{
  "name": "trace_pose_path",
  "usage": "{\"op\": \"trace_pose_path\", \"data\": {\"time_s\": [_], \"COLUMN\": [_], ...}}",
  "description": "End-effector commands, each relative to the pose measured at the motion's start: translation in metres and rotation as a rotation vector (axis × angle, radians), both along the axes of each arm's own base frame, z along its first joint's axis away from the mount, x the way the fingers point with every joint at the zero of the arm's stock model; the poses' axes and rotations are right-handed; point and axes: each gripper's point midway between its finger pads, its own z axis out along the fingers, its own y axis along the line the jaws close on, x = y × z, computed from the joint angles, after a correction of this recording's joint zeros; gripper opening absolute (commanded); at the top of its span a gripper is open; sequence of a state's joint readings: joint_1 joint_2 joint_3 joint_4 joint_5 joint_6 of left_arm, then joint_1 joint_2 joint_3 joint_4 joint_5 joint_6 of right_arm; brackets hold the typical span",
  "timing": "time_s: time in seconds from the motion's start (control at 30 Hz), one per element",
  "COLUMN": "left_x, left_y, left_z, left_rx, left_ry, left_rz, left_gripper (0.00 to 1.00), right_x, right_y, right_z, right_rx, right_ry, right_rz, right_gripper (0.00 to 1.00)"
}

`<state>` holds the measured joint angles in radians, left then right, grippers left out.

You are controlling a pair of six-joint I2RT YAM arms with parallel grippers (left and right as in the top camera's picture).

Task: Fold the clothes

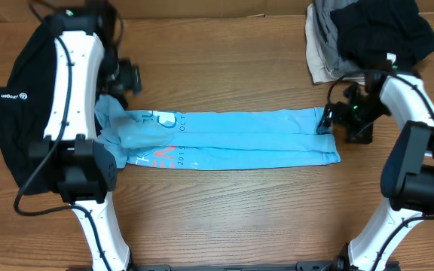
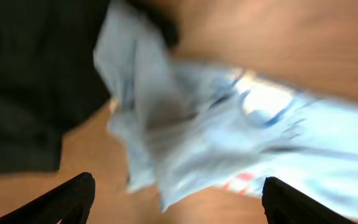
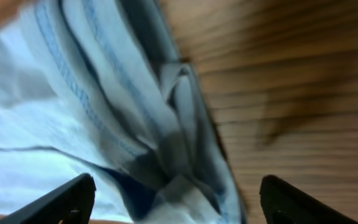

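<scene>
Two grippers, both open: left gripper [image 2: 178, 202] above the bunched end of the light blue T-shirt [image 1: 232, 140], right gripper [image 3: 176, 199] over its opposite hem. T-shirt folded into a long strip, mid-table [image 1: 224, 68]; black top [image 1: 10, 113] at left edge.

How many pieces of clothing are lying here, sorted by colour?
Light blue: 1, the T-shirt, folded into a long strip
Black: 2, the black top at the left and the black garment at the back right
Grey: 1, the grey garment under it
Total: 4
</scene>
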<state>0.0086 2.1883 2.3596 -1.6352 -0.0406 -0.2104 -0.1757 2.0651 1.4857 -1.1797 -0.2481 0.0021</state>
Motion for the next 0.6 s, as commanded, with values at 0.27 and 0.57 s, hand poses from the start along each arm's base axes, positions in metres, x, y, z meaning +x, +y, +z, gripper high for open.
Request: {"op": "trace_pose_path", "data": {"time_s": [0.27,0.57], "left_x": [0.031,0.03], "left_y": [-0.037,-0.033], "left_z": [0.13,0.127], "left_rx": [-0.213,-0.184], "left_ry": [-0.441,-0.432], "left_rz": [-0.057,-0.07], "left_gripper": [0.88,0.88], "right_x": [-0.009,-0.017], "right_y": [0.018,-0.005], "right_z": [-0.024,-0.023], "right_rx": [-0.225,-0.32], "right_ry": [-0.005,0.041], "right_rz": [0.074,-0.047], "right_gripper": [0.51,0.04]}}
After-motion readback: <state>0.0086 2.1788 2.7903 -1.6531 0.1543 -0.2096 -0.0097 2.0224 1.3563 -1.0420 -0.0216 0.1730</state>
